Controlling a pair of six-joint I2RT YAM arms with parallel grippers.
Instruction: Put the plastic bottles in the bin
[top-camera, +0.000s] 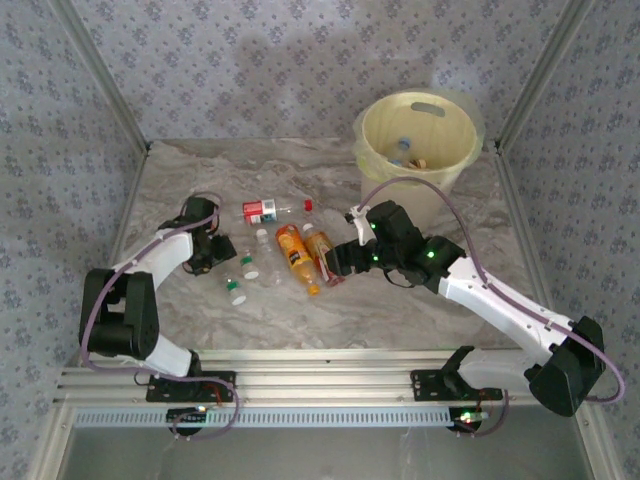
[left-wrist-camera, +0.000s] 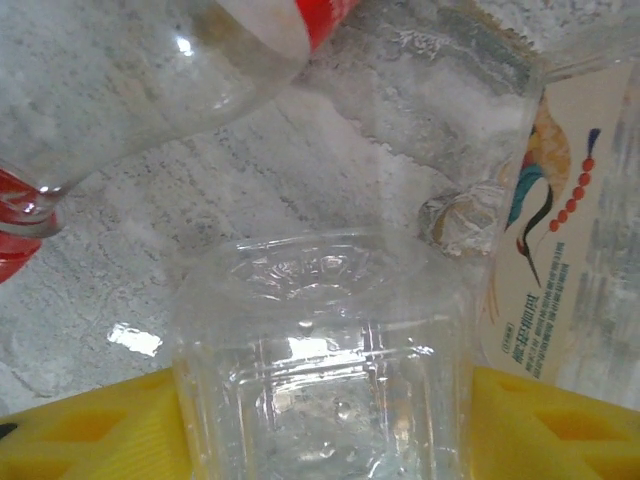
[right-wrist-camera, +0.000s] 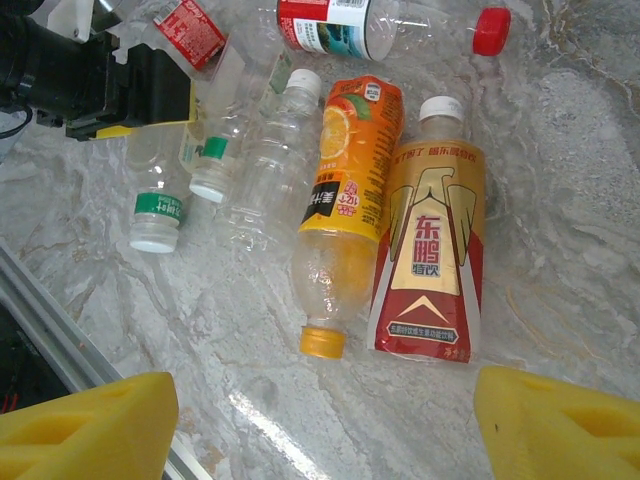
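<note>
My left gripper is closing on a clear label-less bottle, which fills the gap between both yellow pads. A red-labelled bottle lies just beyond it. My right gripper hangs open over bare table, just short of an orange-capped orange bottle and a red-and-gold bottle lying side by side. Clear bottles with green bands lie left of them. The cream bin stands at the back right with bottles inside.
The marbled table top ends at a metal rail along the near edge. Patterned walls and slanted frame posts close in the sides. The left arm's black wrist sits close to the bottle cluster.
</note>
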